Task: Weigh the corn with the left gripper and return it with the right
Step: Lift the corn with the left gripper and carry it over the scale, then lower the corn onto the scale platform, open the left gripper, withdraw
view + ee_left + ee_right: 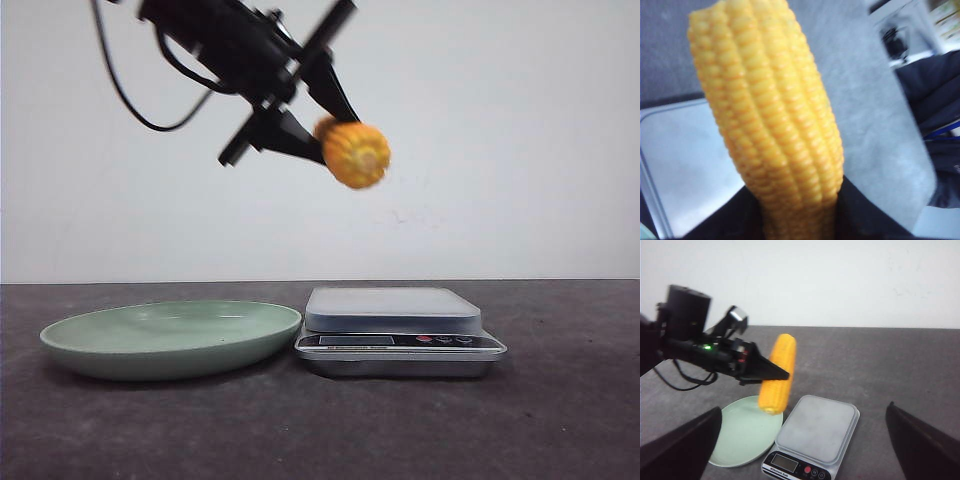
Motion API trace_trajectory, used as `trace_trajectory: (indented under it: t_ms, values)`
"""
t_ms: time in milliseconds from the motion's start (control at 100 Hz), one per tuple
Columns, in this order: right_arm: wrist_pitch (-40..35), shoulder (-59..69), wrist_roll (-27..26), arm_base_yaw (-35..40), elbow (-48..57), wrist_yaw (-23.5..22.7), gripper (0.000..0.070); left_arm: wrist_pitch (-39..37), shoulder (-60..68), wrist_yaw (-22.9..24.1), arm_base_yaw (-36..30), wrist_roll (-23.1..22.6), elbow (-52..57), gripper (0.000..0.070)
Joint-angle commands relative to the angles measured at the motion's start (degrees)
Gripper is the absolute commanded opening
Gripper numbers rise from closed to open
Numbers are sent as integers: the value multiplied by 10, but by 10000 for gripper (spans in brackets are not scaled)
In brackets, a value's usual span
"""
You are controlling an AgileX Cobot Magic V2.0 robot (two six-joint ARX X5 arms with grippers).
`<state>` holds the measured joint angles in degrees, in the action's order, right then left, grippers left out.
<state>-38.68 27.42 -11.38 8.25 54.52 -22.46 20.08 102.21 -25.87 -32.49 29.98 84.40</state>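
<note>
The left end effector (318,125) is clamped on the corn (354,154), carrying it high above the scale (392,309); next it likely lowers and releases. The right end effector (802,440) gapes wide, empty.

The left arm reaches in from the upper left, raised high, its tool (318,125) angled down and rightward with both fingers clamped on the corn (355,153); the right tool (800,440) appears spread wide, only its dark fingertips (680,445) showing.
</note>
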Motion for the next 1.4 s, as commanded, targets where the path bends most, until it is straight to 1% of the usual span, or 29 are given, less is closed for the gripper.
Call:
trace_trajectory:
  t_ms: [0,40,180,300,370,590,700,760,810,920,960,990,1040,1100,1180,1280,1320,1360,1390]
  values:
    - [2,2,-2,2,11,0,657,26,28,15,-7,-28,45,12]
    - [0,2,-2,3,11,0,657,46,47,23,-10,-35,65,12]
    - [-11,2,-2,2,11,0,657,110,96,28,-15,-52,122,12]
    - [-21,2,-2,2,11,0,657,146,122,46,-21,-69,135,12]
    - [-26,2,-2,2,11,0,657,162,137,51,-23,-70,135,12]
    - [-38,2,-2,2,11,0,657,176,180,50,-28,-40,135,12]
    - [-45,2,-2,2,11,0,657,175,188,54,-29,-40,135,13]
    - [-49,2,-2,2,11,0,657,173,189,58,-29,-40,135,27]
    - [-51,2,-2,2,11,0,657,171,189,66,-29,-40,135,65]
    - [-51,2,-2,2,11,0,657,167,189,66,-29,-40,135,287]
    - [-51,2,-2,2,11,0,657,167,189,66,-29,-40,135,344]
    - [-51,2,-2,2,11,0,657,167,189,66,-29,-41,135,366]
    - [-51,2,-2,2,11,0,657,165,189,65,-29,-45,135,379]
    - [-51,2,-2,2,11,0,657,166,189,65,-29,-53,135,418]
    - [-51,2,-2,2,11,0,657,166,189,64,-29,-53,135,503]
    - [-51,2,-1,2,11,0,657,166,189,61,-26,-53,135,635]
    - [-51,2,-1,2,11,0,657,166,189,54,-26,-53,135,677]
    - [-51,2,-1,2,11,0,657,166,189,45,-26,-53,136,700]
    - [-51,2,-1,2,11,0,657,165,189,38,-26,-53,136,700]
